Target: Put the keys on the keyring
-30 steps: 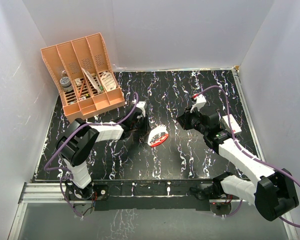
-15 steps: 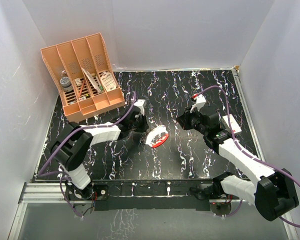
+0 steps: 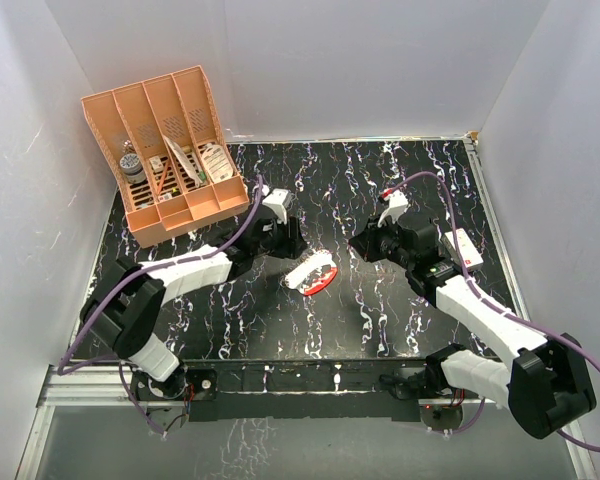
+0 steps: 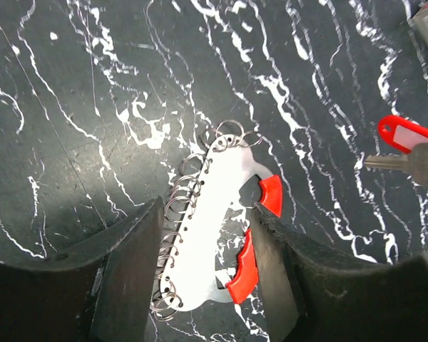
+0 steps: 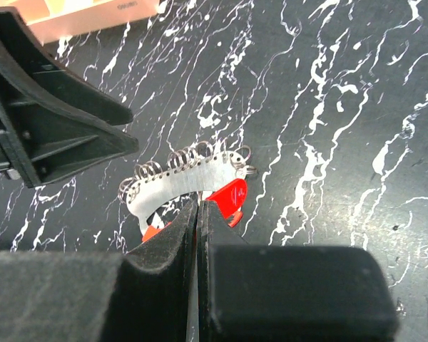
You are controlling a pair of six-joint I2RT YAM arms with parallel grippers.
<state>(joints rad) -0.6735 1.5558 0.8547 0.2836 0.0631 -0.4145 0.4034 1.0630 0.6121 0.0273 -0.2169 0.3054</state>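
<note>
The keyring [image 3: 312, 273], an oval loop with a white plate, a red rim and several wire rings, lies flat on the black marbled table. My left gripper [image 3: 285, 237] is open just behind and left of it. In the left wrist view the keyring [image 4: 214, 214] shows between the spread fingers [image 4: 132, 263]. My right gripper [image 3: 363, 243] is shut on the key to the right of the keyring. The key's red head [image 5: 230, 194] sticks out past the fingertips, towards the keyring [image 5: 185, 178]. The key [image 4: 408, 135] also shows in the left wrist view.
An orange file organiser [image 3: 165, 150] with several items stands at the back left. A white card [image 3: 463, 247] lies under the right arm. White walls close in the table on three sides. The left gripper [image 5: 57, 135] shows in the right wrist view.
My left gripper has moved up and a little back, and the arm has stretched out. The keyring has turned slightly flatter. My right gripper has edged left towards the keyring.
</note>
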